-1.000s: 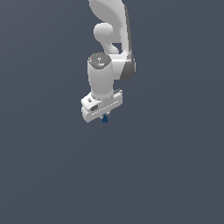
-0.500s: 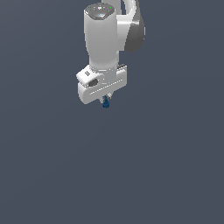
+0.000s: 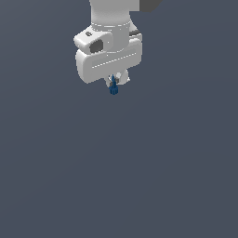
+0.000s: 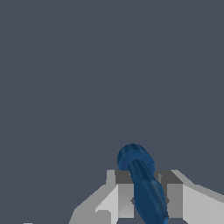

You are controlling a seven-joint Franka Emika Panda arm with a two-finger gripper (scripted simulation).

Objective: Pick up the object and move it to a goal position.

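The object point(image 3: 113, 88) is a tiny dark blue elongated thing hanging just below the white gripper point(image 3: 113, 82) in the exterior view, high over the grey floor. In the wrist view the object point(image 4: 142, 183) shows as a dark blue rod with a thicker rounded end, pinched between the two grey fingers point(image 4: 124, 192). The gripper point(image 4: 146, 194) is shut on it. The part of the object inside the fingers is hidden in the exterior view.
A plain dark grey floor point(image 3: 139, 176) fills both views. The white arm point(image 3: 111, 18) runs out of the exterior view at its upper edge.
The arm has risen and come nearer the exterior camera, carrying the blue object with it. The grip on the object looks unchanged.
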